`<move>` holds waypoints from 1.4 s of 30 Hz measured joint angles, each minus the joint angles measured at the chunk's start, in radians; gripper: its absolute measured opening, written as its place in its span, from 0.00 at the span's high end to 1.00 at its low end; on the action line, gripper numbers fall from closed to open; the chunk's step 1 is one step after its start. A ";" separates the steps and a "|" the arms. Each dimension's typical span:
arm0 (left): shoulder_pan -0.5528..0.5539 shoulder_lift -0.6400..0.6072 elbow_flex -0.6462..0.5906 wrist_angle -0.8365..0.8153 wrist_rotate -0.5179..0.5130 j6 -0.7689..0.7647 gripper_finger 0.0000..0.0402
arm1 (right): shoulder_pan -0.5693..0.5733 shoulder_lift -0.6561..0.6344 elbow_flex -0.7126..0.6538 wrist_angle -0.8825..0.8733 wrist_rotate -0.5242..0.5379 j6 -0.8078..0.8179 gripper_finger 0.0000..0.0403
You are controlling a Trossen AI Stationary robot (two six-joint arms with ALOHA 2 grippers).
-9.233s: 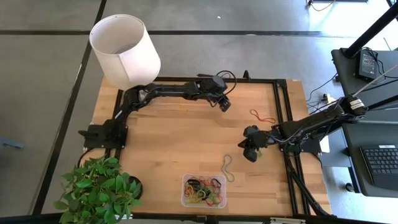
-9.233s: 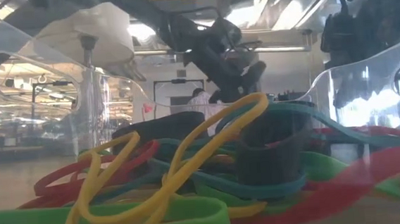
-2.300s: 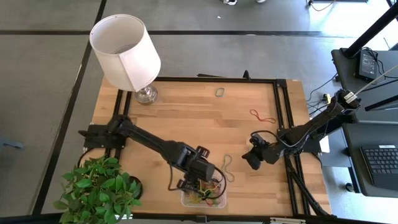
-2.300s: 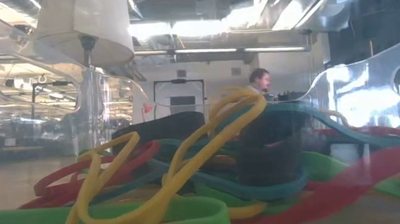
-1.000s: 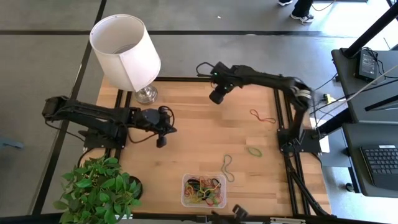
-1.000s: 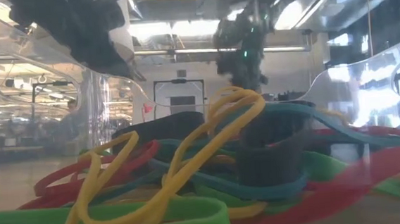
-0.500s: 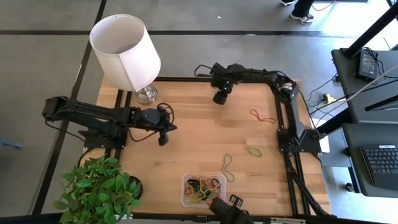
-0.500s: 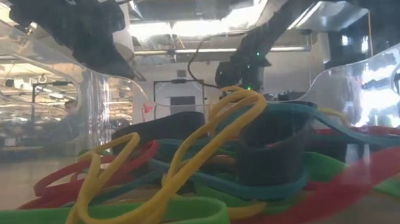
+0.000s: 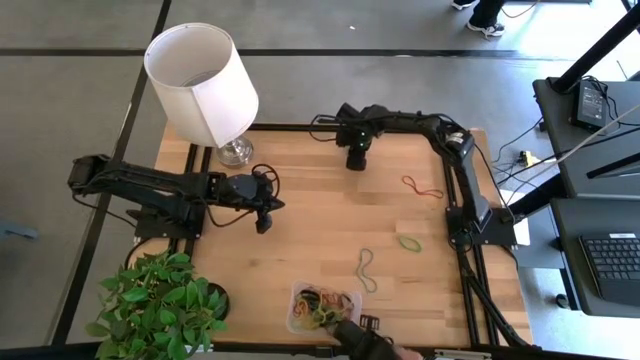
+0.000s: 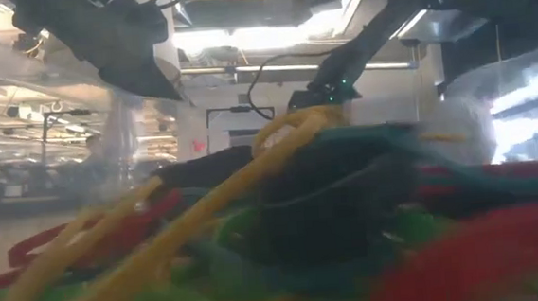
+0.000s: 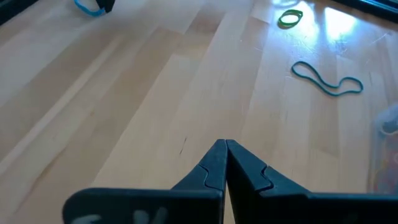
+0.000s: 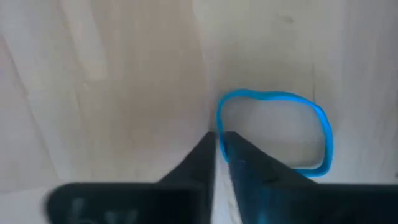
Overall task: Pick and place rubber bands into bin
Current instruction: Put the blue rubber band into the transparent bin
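The right gripper (image 12: 216, 140), fingers nearly together and empty, hung over a blue band (image 12: 273, 130) at the far edge (seemingly lining up), well apart from the bin (image 9: 297, 300); left gripper (image 11: 225, 149) closed, empty.

Bare desk (image 9: 310, 215) lies open between my left tool (image 9: 262, 224) and the bin (image 9: 302, 312). A dark object (image 9: 362, 338) crowds the bin's near edge; the lamp (image 9: 200, 80) blocks the far corner.
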 joint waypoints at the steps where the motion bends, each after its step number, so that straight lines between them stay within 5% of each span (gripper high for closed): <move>1: 0.000 0.000 0.000 0.000 0.000 -0.010 0.99 | -0.001 0.006 0.001 -0.006 -0.005 0.000 0.91; 3: 0.000 0.000 0.000 0.000 0.000 -0.016 0.99 | -0.002 0.014 0.004 -0.021 -0.009 0.001 0.97; 14: 0.000 0.000 0.000 0.000 0.003 -0.026 0.99 | -0.011 -0.076 0.050 -0.094 -0.036 0.081 1.00; 25: 0.001 0.000 0.000 0.000 0.004 0.128 0.99 | 0.043 -0.236 0.144 -0.273 -0.045 0.312 1.00; 36: 0.001 0.000 0.000 -0.008 0.003 0.345 1.00 | 0.431 -0.477 0.144 -0.337 -0.013 0.749 1.00; 42: 0.001 0.000 0.000 -0.008 0.001 0.438 1.00 | 0.705 -0.471 0.144 -0.316 0.092 1.037 1.00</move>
